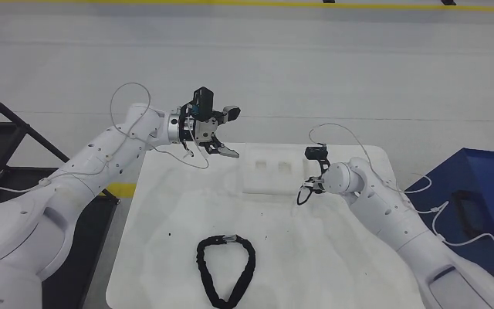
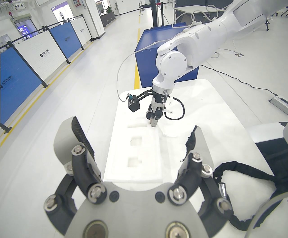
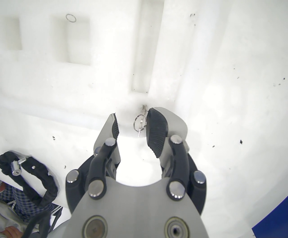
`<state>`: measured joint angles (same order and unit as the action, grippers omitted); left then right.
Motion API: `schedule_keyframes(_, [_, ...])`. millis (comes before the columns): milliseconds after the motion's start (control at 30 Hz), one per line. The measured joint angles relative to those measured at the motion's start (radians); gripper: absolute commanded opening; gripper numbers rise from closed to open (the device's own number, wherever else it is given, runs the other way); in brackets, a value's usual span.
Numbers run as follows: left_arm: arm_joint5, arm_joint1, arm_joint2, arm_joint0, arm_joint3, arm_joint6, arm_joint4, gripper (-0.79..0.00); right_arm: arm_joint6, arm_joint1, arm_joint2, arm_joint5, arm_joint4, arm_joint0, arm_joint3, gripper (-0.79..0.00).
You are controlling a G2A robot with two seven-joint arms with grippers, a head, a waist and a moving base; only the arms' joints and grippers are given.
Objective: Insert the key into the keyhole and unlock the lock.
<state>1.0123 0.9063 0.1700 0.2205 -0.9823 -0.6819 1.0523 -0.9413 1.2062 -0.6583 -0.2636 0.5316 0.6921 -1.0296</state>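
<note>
A small silver key on a ring (image 3: 139, 123) lies at the edge of the white foam block (image 3: 108, 94), between the fingertips of my right gripper (image 3: 132, 126). That gripper is open, and the key is close to one ribbed pad (image 3: 157, 130). In the top view the right gripper (image 1: 310, 185) points down at the block's right end (image 1: 270, 176). The black chain lock (image 1: 225, 270) lies near the table's front, its silver cylinder (image 1: 225, 239) on top. My left gripper (image 1: 221, 133) hangs open above the table's back left, holding nothing.
The foam block (image 2: 135, 146) has two square recesses and a long slot. A second loose ring (image 3: 70, 18) lies at a recess. The lock's cylinder (image 3: 16, 168) shows its keyhole end. A blue cabinet (image 2: 157, 56) stands beyond the white table (image 1: 154, 255).
</note>
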Motion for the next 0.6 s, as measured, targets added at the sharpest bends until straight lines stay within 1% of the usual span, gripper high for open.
schedule_keyframes(133, [0.000, 0.000, 0.000, 0.000, 0.000, 0.000, 0.000, 0.000, 0.007, 0.011, 0.002, -0.002, 0.000, -0.006, 0.023, -0.582])
schedule_keyframes(200, [0.000, 0.000, 0.000, 0.000, 0.000, 0.000, 0.000, 0.000, 0.010, 0.015, 0.002, -0.004, 0.003, -0.007, 0.030, -0.591])
schedule_keyframes(233, [0.000, 0.000, 0.000, 0.000, 0.000, 0.000, 0.000, 0.000, 0.011, 0.017, 0.002, -0.005, 0.005, -0.008, 0.034, -0.634])
schedule_keyframes(300, [0.000, 0.000, 0.000, 0.000, 0.000, 0.000, 0.000, 0.000, 0.010, 0.020, 0.001, -0.008, 0.008, -0.009, 0.039, -0.696])
schedule_keyframes(333, [0.000, 0.000, 0.000, 0.000, 0.000, 0.000, 0.000, 0.000, 0.009, 0.022, 0.001, -0.010, 0.012, -0.010, 0.041, -0.763])
schedule_keyframes(367, [0.000, 0.000, 0.000, 0.000, 0.000, 0.000, 0.000, 0.000, 0.008, 0.023, 0.000, -0.011, 0.014, -0.010, 0.042, -0.785])
schedule_keyframes(600, [0.000, 0.000, 0.000, 0.000, 0.000, 0.000, 0.000, 0.000, -0.010, 0.024, -0.014, -0.031, 0.046, -0.011, 0.018, -0.785])
